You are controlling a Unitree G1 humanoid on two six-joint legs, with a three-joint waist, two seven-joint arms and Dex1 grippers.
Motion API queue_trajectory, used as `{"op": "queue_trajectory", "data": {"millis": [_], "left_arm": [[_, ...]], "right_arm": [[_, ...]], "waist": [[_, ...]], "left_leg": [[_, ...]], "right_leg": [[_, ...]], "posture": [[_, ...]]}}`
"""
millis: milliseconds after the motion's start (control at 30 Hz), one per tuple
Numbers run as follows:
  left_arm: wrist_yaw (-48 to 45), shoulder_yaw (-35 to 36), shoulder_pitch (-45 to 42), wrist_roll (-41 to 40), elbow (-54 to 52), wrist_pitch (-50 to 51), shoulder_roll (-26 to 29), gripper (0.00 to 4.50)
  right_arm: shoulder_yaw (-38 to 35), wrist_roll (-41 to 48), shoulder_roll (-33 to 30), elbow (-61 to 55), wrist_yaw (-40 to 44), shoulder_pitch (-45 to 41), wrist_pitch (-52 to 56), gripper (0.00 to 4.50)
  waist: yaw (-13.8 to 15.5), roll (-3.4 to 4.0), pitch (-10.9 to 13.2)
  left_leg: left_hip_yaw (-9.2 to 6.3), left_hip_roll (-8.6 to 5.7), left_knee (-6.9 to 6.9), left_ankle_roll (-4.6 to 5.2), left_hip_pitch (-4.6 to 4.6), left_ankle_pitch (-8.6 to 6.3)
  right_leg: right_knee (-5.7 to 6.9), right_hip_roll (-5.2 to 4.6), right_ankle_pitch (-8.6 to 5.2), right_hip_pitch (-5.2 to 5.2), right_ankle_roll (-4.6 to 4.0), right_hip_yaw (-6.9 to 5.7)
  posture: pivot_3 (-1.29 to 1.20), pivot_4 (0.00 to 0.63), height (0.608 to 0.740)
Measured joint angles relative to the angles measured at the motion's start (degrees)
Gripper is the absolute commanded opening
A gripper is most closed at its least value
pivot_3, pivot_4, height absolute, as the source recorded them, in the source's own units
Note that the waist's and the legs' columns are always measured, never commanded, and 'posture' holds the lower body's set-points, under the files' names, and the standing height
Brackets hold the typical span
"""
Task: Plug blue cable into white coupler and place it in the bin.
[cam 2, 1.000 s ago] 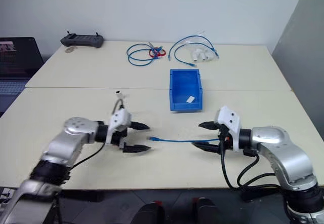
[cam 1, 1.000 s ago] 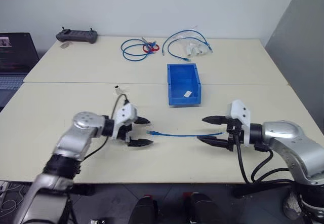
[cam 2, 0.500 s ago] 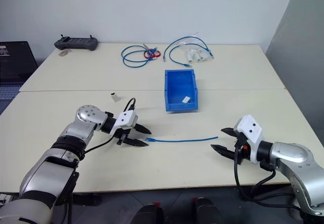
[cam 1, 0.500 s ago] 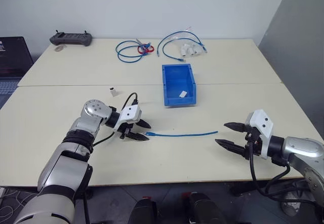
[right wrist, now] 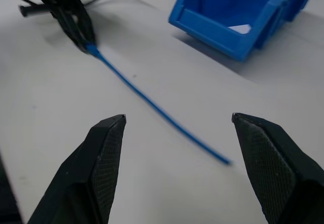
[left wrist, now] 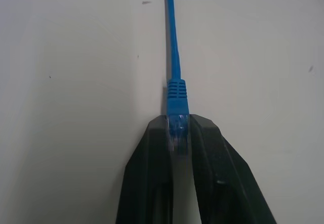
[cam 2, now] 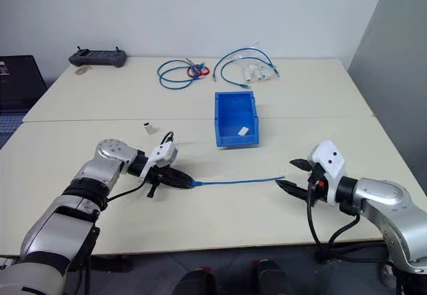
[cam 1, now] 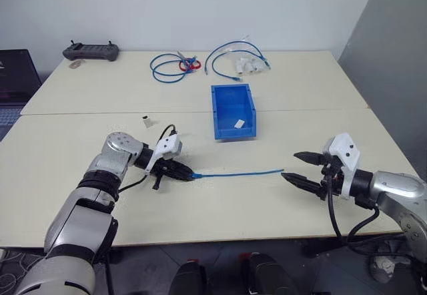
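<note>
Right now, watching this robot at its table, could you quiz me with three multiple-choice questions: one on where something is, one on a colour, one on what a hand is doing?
1. Where does the bin stand?
A. On the table beyond the blue cable
B. On the floor
C. In the right gripper

2. What colour is the slip lying inside the bin?
A. Red
B. White
C. Green

3. What is the left gripper doing?
A. Standing wide open above the table
B. Holding the bin's rim
C. Pinching the blue cable's plug end

Answers:
1. A, the bin sits on the tabletop, farther from the robot than the cable.
2. B, a small white slip lies on the bin's blue floor.
3. C, the left wrist view shows both fingers closed on the plug, while the right gripper's fingers stand apart near the cable's other end.
</note>
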Motion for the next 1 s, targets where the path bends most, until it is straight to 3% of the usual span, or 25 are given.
{"op": "queue_trajectory", "data": {"millis": [33, 200, 333, 467, 633, 1000], "left_arm": [[1.98, 2.46, -0.05, -5.07, -6.60, 11.31, -1.23, 0.20], [12.51, 13.43, -0.09, -22.73, -32.99, 41.98, -3.08, 0.20], [21.29, 18.82, 4.72, -31.15, -42.83, 53.77, -7.11, 0.20], [27.36, 20.07, 10.73, -34.97, -46.52, 58.97, -8.44, 0.20], [32.12, 23.08, 11.02, -39.56, -49.26, 61.36, -10.36, 0.20], [35.67, 23.06, 11.55, -44.37, -50.03, 61.56, -10.51, 0.20]], "right_arm": [[-1.69, 4.89, 0.67, 1.15, -0.02, -0.67, 4.27, 3.55], [-6.38, 22.04, 4.86, 4.47, -3.74, -3.62, 17.04, 3.55], [-6.73, 35.24, 10.97, 8.74, -12.30, -9.80, 20.46, 3.55], [-6.51, 46.95, 10.63, 13.37, -19.74, -12.98, 21.13, 3.55], [-3.69, 55.08, 9.23, 14.80, -25.10, -15.21, 19.97, 3.55], [2.43, 56.77, 9.74, 14.95, -29.29, -16.54, 14.83, 3.55]], "waist": [[0.44, -0.17, 0.09], [0.94, -0.10, 0.07], [0.57, -0.02, 0.08], [0.91, -0.04, 0.10], [1.19, -0.04, 0.09], [1.12, -0.04, 0.10]], "left_leg": [[-0.14, 0.02, 0.06, -0.01, -0.23, 0.01], [-0.14, -0.09, -0.05, -0.01, -0.24, -0.01], [-0.16, -0.08, -0.10, -0.01, -0.15, 0.00], [-0.19, -0.10, -0.05, -0.02, -0.17, 0.01], [-0.12, -0.19, -0.01, -0.02, -0.18, 0.01], [-0.08, -0.16, -0.03, -0.02, -0.19, 0.01]], "right_leg": [[0.02, -0.05, 0.00, -0.18, 0.00, -0.07], [-0.02, -0.46, 0.00, -0.25, -0.03, 0.05], [0.04, -0.46, -0.01, -0.24, -0.04, 0.03], [0.03, -0.46, -0.01, -0.23, -0.03, 0.01], [-0.04, -0.48, 0.02, -0.19, 0.02, 0.05], [-0.03, -0.48, 0.02, -0.23, 0.02, 0.09]], "posture": [[0.00, 0.150, 0.740], [0.00, 0.150, 0.740], [0.00, 0.150, 0.740], [0.00, 0.150, 0.740], [0.00, 0.150, 0.740], [0.00, 0.150, 0.740]]}}
